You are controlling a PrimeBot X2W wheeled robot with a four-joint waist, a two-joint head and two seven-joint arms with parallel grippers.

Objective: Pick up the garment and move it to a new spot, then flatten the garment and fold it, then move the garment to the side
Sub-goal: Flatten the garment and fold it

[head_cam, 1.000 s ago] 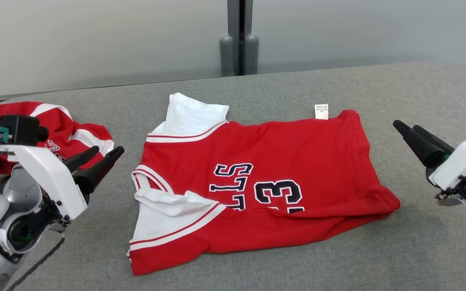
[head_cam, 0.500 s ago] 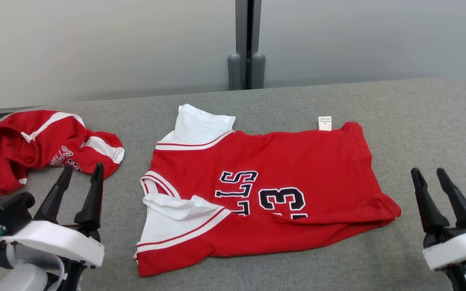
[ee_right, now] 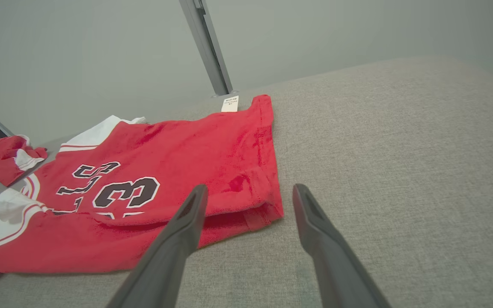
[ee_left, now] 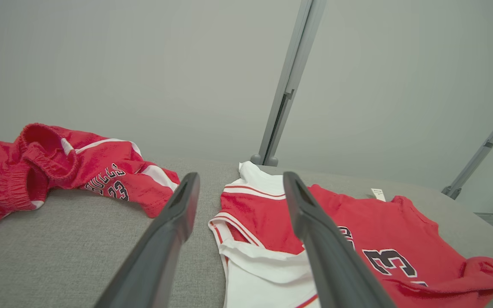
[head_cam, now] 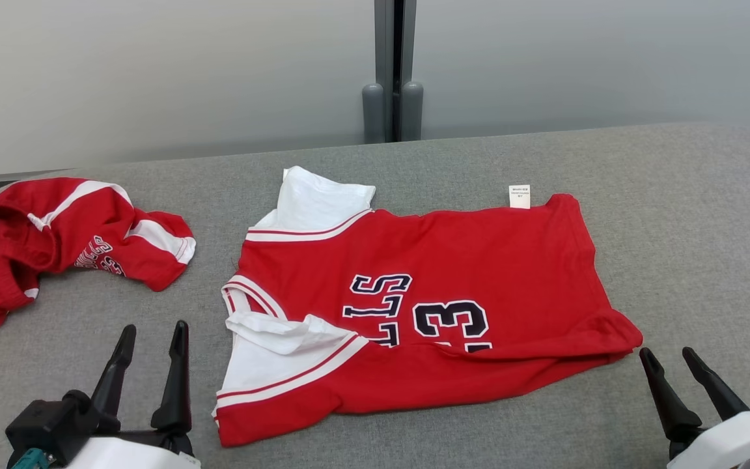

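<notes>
The garment [head_cam: 453, 260] is a red jersey with white sleeves and dark lettering. It lies partly folded in the middle of the grey table [head_cam: 674, 228], with its front edge doubled over. My left gripper [head_cam: 155, 327] stands open at the near edge, left of the jersey's white sleeve and apart from it. In the left wrist view, the left gripper [ee_left: 241, 175] is empty and the jersey [ee_left: 357, 218] lies ahead to the right. My right gripper [head_cam: 666, 352] is open, just off the jersey's right hem corner. The right wrist view shows that gripper [ee_right: 250, 187] beside the hem of the jersey [ee_right: 178, 149].
A second red garment [head_cam: 56, 228], crumpled shorts with white stripes, lies at the table's far left; the shorts [ee_left: 58, 162] are left of my left fingers. A grey post [head_cam: 391, 71] stands against the wall behind the table. Bare grey cloth lies right of the jersey.
Both arms have drawn back to the near edge, fingers now pointing away from me. The head camera has shifted. The jersey and shorts lie as before.
</notes>
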